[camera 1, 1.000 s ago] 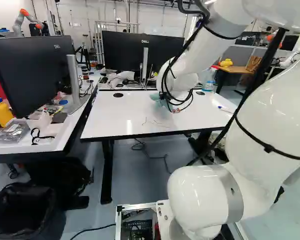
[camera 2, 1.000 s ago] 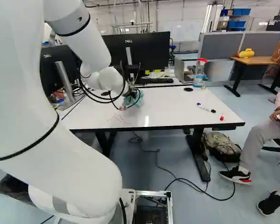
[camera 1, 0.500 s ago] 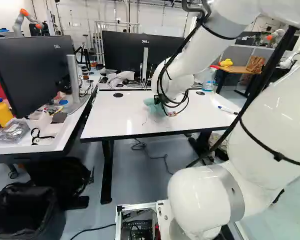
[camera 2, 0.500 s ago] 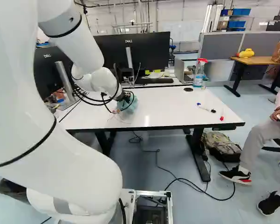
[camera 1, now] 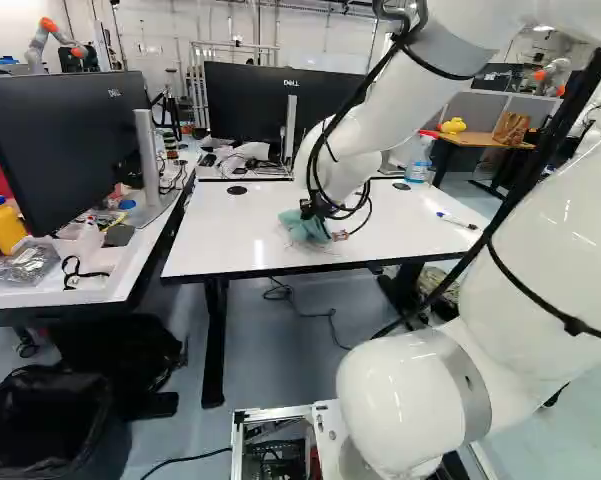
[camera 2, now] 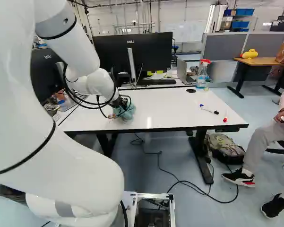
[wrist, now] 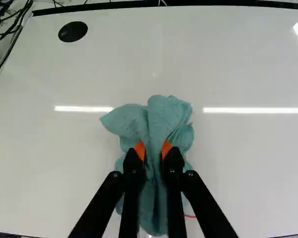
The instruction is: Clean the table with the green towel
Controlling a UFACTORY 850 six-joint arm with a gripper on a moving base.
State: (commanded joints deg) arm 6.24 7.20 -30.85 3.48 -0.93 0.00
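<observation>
Beside a red strand (wrist: 190, 216), the gripper (camera 1: 308, 210) pinches the green towel (wrist: 161, 119), a marker (camera 2: 208, 110) well apart.

The towel (wrist: 161, 116) lies on the table (camera 2: 175, 109) (near its front edge), a monitor (camera 2: 155, 53) beyond.

My claw (camera 1: 313, 211) has the green towel (wrist: 163, 119) pinched between its orange pads, cloth pressed from both sides. It is a blue-green, soft-looking cloth, bunched into a crumpled wad rather than spread flat. A thick fold rises between my pads and runs on ahead of them, with a rounded lobe flopping out to one side and more cloth bundled back beneath my fingers. It sits against the surface (camera 2: 179, 109), nearer the front edge than the back. That surface is white, level and glossy, dark-rimmed, with strips of light reflected in it. A thin red line (wrist: 190, 216) shows just beside the towel.
</observation>
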